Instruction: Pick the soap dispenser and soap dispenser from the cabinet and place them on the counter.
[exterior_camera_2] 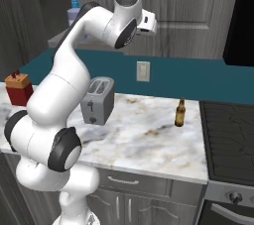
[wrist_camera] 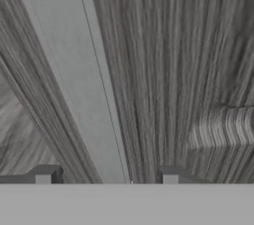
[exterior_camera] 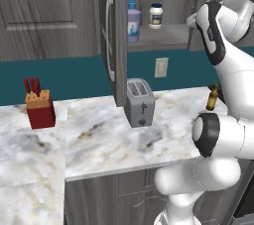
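Observation:
One lavender soap dispenser [exterior_camera: 133, 21] with a blue pump stands on the shelf of the open cabinet [exterior_camera: 163, 35], next to a small white jar [exterior_camera: 156, 15]. From the right base view the soap dispenser [exterior_camera_2: 74, 12] peeks out behind my arm. My arm reaches high, up to the cabinet's right-hand door. In the hand view my gripper [wrist_camera: 107, 175] is open, its fingertips [wrist_camera: 45, 174] on either side of the door's silver bar handle [wrist_camera: 74, 70], close to the wood grain. The marbled counter [exterior_camera: 94, 140] lies below.
The cabinet's left door [exterior_camera: 118, 35] juts out edge-on over the counter. A silver toaster [exterior_camera: 139, 102], a red knife block [exterior_camera: 39, 108] and a brown bottle [exterior_camera: 213, 97] stand on the counter. A dark stove [exterior_camera_2: 228, 140] borders the counter's right end.

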